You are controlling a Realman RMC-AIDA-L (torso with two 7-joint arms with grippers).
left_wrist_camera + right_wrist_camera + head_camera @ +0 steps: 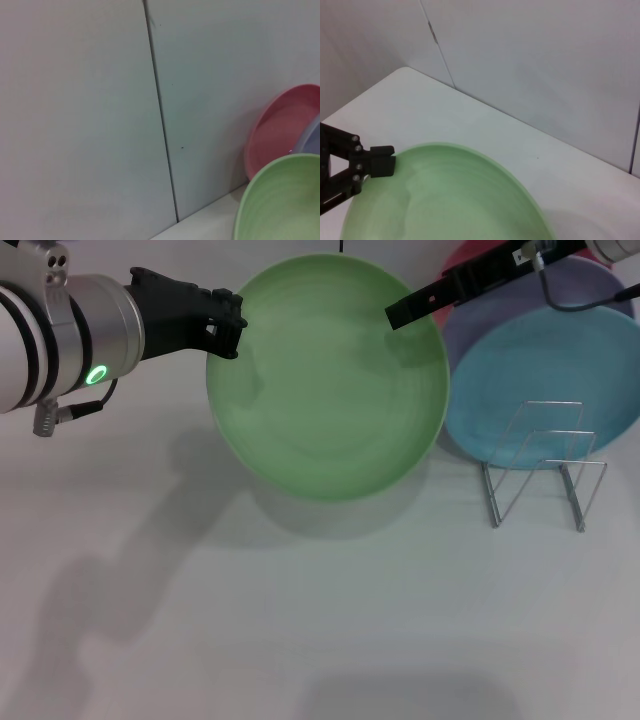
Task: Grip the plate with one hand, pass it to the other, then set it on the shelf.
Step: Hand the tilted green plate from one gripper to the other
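— Green plastic, then: where is the plate held?

— At upper centre of the head view, lifted clear of the desk; its left rim is pinched by the fingers of the left gripper.

— And the right gripper?

— It is laid over the upper-right rim; whether its fingers are closed cannot be told.

— So what is left?

— The handover is judged unfinished, and the wire rack at right is not yet loaded with this plate.

The light-green plate is held at its rim by the left gripper above the white table.
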